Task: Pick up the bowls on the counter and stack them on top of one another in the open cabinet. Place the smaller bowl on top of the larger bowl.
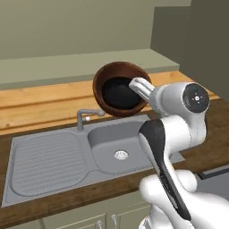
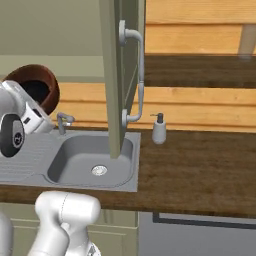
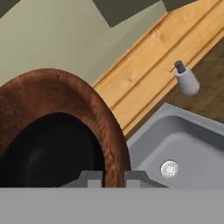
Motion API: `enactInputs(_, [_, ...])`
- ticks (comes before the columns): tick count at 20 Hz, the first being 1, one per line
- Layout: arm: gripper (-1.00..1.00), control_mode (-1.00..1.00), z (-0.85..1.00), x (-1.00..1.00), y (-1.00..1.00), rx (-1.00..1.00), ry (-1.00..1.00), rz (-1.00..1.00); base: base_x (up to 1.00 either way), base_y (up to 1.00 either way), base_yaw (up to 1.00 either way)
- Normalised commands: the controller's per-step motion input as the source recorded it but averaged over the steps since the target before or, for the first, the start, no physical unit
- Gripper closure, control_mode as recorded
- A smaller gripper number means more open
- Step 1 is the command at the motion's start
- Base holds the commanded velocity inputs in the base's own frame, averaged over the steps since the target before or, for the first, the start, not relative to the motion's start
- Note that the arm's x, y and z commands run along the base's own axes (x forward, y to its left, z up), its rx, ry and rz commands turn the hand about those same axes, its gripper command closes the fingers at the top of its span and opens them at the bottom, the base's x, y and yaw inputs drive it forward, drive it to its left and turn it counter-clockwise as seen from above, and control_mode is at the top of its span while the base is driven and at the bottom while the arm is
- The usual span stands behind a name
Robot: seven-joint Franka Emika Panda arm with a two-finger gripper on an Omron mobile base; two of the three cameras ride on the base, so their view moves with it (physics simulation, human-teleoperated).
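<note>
The larger bowl (image 1: 117, 74) (image 2: 44, 79) (image 3: 52, 94), reddish-brown wood, hangs in the air above the sink, tipped on its side with its mouth towards the base. My gripper (image 1: 137, 85) (image 3: 114, 176) is shut on its rim, one finger inside and one outside. Behind the bowl runs the pale olive shelf of the open cabinet (image 1: 67, 67), whose door (image 2: 116, 75) with its curved metal handle stands open to the right. The dark wood counter (image 1: 214, 134) (image 2: 200, 165) lies below. The smaller black bowl is inside the larger one.
A grey sink (image 1: 49, 161) (image 2: 90, 160) (image 3: 192, 144) with a draining board and a faucet (image 1: 82, 117) (image 2: 62, 121) is set into the counter below the bowl. A white soap dispenser (image 2: 159, 129) (image 3: 187, 81) stands right of the sink. The door's edge hangs over the basin.
</note>
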Motion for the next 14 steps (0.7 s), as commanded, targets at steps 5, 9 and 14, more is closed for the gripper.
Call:
enactInputs(5, [1.0, -1.0, 0.91, 0.5, -0.03, 0.07, 0.01, 0.0, 0.0, 0.0, 0.0])
enactInputs(9, [1.0, -1.0, 0.21, 1.0, 0.0, 0.0, 0.14, 0.0, 0.0, 0.0, 0.0])
enactInputs(14, [1.0, -1.0, 0.37, 0.73, 0.02, 0.0, 0.04, -0.02, 0.0, 0.0, 0.0])
